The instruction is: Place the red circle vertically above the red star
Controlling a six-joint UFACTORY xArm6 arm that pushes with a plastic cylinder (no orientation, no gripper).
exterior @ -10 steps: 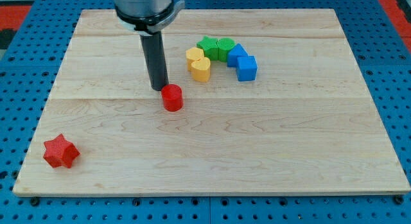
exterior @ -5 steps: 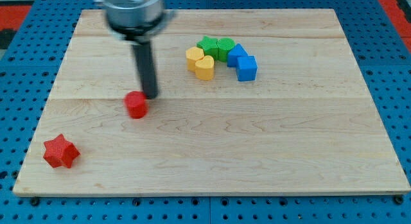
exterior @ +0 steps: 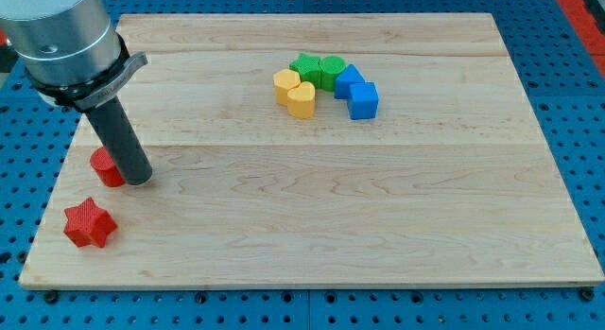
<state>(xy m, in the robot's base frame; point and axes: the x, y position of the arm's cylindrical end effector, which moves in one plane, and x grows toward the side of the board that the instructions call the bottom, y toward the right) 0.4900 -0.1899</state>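
Red star [exterior: 89,224] sits near the wooden tabletop's [exterior: 378,226] bottom-left corner; just above it, slightly right, the red circle [exterior: 106,166] touches my tip [exterior: 140,179]. I carry no hand. Placement looks nearly done.

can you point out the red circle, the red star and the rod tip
red circle [exterior: 104,166], camera view, on its visible left part beside the rod
red star [exterior: 88,223], camera view, on the middle of its top face
my tip [exterior: 139,180], camera view, at the rod's very lower end, touching the circle's right side
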